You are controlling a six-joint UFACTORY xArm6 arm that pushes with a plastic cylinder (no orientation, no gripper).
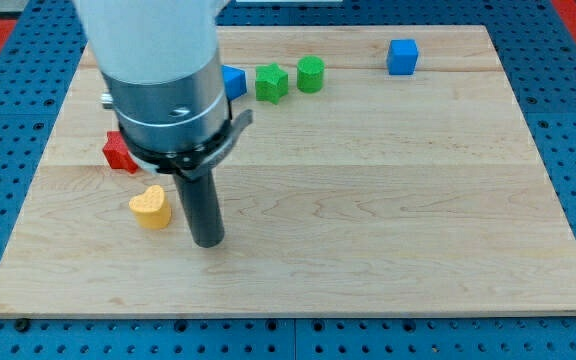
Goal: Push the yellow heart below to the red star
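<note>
The yellow heart [150,207] lies on the wooden board at the view's lower left. The red star [119,153] sits just above it and slightly to the left, partly hidden behind the arm's body. My tip [208,241] rests on the board just to the right of the yellow heart, a small gap away from it and slightly lower in the view.
A blue block [234,82], partly hidden by the arm, a green star-like block [272,83] and a green rounded block [311,74] stand in a row near the board's top. A blue cube [402,57] stands at the top right. The wooden board [388,220] lies on a blue pegboard.
</note>
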